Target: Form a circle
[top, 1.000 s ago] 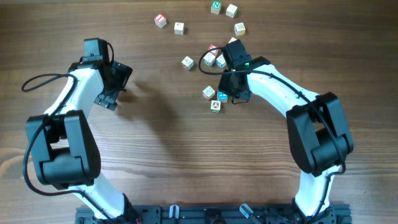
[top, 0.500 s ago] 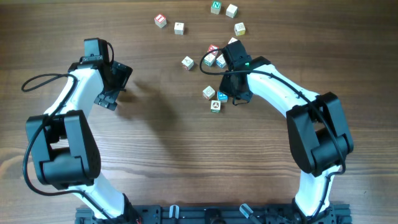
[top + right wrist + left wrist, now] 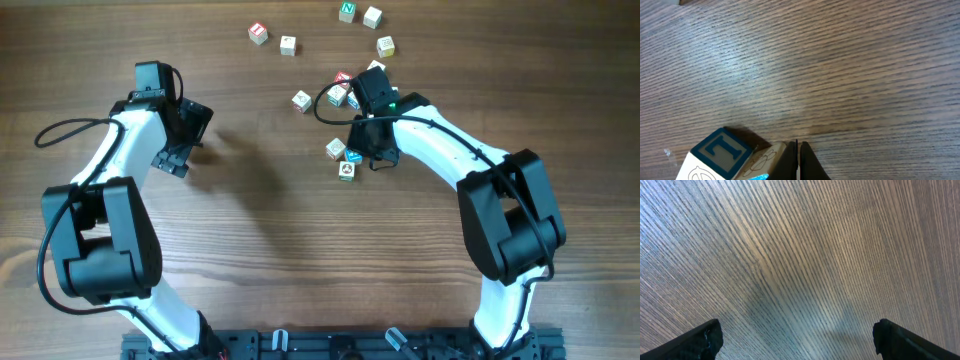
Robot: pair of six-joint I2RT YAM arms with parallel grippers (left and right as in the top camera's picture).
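Several small pale wooden cubes with coloured letter faces lie scattered at the back of the table; they form no circle. One loose group [image 3: 337, 96] sits beside my right wrist, and three more cubes [image 3: 346, 170] lie just left of my right gripper [image 3: 376, 156]. That gripper is shut with nothing between its fingers. In the right wrist view its closed fingertips [image 3: 798, 161] press sideways against a pale cube [image 3: 767, 159] that sits next to a blue-T cube [image 3: 720, 150]. My left gripper [image 3: 183, 140] hangs wide open over bare wood at the left, its fingertips [image 3: 705, 340] far apart.
More cubes lie farther back: a red-lettered one [image 3: 258, 33], a plain-looking one [image 3: 288, 44], a green-lettered one [image 3: 347, 11] and two near it [image 3: 385, 46]. A single cube [image 3: 302, 100] sits left of the group. A black rail [image 3: 330, 345] runs along the near edge.
My right arm has shifted slightly left, pushing its shut fingertips against the cubes beside it. The left arm has not moved.
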